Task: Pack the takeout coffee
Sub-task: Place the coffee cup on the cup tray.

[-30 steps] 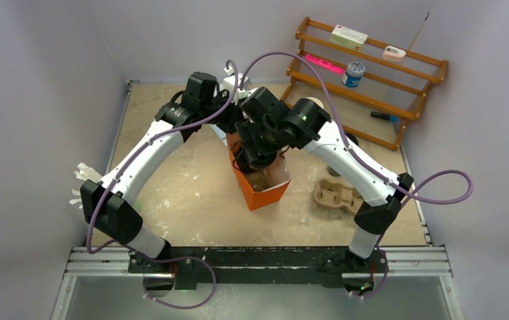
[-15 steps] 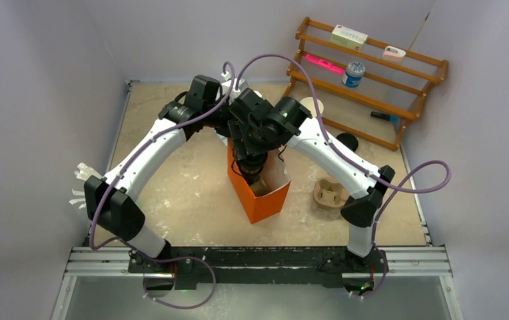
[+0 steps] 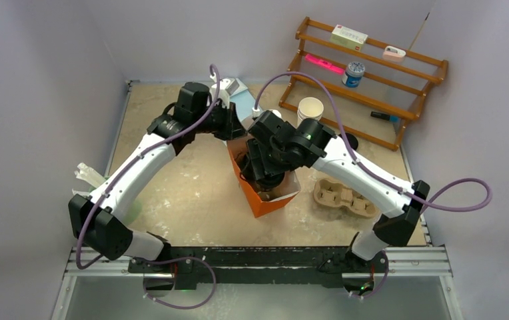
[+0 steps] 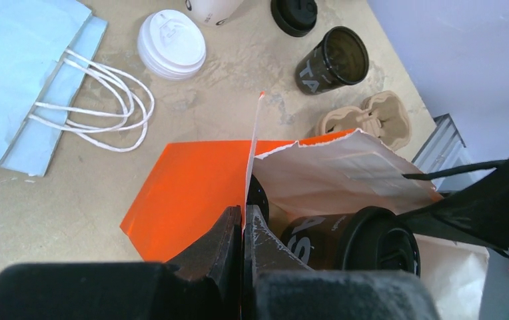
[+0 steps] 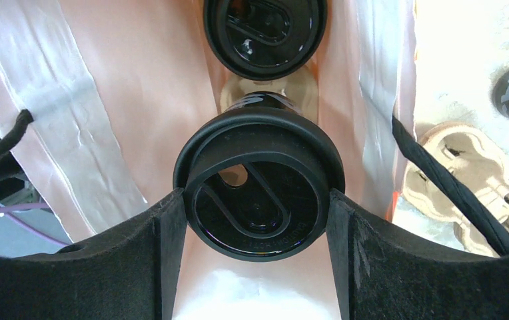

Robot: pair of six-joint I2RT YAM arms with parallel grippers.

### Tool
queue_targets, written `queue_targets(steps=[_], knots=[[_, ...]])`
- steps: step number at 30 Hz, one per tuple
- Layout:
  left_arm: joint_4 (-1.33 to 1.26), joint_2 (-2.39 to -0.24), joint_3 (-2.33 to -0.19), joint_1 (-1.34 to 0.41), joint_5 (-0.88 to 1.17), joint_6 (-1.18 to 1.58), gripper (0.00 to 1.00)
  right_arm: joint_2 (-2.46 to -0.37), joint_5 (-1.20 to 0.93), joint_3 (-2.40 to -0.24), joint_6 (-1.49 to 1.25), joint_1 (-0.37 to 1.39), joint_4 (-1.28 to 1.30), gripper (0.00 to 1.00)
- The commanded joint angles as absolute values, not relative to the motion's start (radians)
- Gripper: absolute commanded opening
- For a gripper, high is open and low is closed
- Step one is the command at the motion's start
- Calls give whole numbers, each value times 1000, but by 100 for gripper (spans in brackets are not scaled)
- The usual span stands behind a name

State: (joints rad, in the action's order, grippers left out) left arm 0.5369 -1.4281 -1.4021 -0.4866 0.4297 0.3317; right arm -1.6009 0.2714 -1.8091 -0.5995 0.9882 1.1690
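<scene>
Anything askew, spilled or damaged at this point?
No spill shows. The bag, pinched by the left gripper, has a ragged top rim that may be torn. One black cup sits outside it with no lid on, a loose lid nearby. The right gripper holds a lidded cup inside the bag.

Seen from up top, the R arm (image 3: 358, 167) blocks the lidded cup (image 5: 258, 190) down in the orange bag (image 3: 262, 200), the 2nd lidded cup (image 5: 265, 30) is cut by the R wrist view's top edge, & the shelf box (image 3: 349, 35) print's too tiny to read.
</scene>
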Motion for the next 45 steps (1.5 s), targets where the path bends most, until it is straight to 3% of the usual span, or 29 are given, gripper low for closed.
queue_targets(steps=[1, 11, 23, 36, 45], knots=[[387, -1343, -1345, -484, 481, 417, 0, -1571, 309, -1779, -600, 993, 1126, 0], [205, -1206, -1169, -488, 568, 507, 0, -1513, 340, -1686, -453, 1014, 932, 0], [338, -1265, -1210, -487, 531, 483, 0, -1511, 365, -1683, -421, 1050, 982, 0], [301, -1298, -1193, -488, 696, 508, 0, -1572, 481, -1699, -382, 1047, 887, 0], [667, -1409, -1344, -486, 647, 527, 0, -1572, 365, -1681, -289, 945, 794, 0]])
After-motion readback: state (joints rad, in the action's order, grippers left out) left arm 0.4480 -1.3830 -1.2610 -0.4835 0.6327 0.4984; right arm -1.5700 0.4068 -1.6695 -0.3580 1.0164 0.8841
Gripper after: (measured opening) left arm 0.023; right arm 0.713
